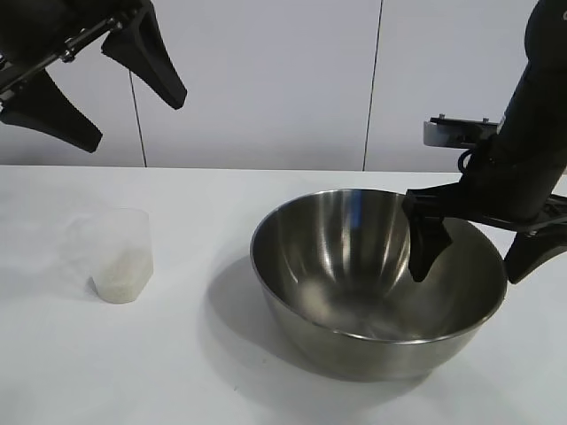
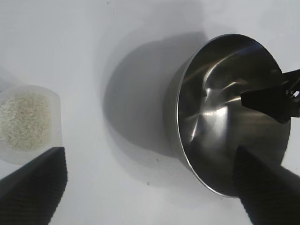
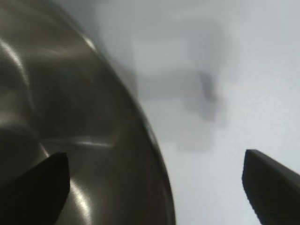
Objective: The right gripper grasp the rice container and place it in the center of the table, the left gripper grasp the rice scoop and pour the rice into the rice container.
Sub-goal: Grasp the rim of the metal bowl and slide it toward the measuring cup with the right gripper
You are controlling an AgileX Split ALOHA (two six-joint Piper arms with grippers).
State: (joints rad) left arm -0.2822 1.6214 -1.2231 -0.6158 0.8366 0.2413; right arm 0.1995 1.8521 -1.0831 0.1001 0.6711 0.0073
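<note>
The steel rice container (image 1: 354, 266) stands on the white table (image 1: 177, 372), right of centre, and looks empty. My right gripper (image 1: 467, 270) is open and straddles its right rim, one finger inside the bowl and one outside, not closed on it. The right wrist view shows the rim (image 3: 140, 122) between the spread jaws of the right gripper (image 3: 152, 187). The clear rice scoop (image 1: 115, 252) stands upright at the left with rice (image 1: 120, 274) in its bottom. My left gripper (image 1: 133, 119) is open and empty, high above the table at the upper left.
The left wrist view looks down on the scoop (image 2: 28, 122), the bowl (image 2: 220, 117) and bare table between them, with the left gripper (image 2: 150, 187) open. A white panelled wall (image 1: 266, 80) stands behind the table.
</note>
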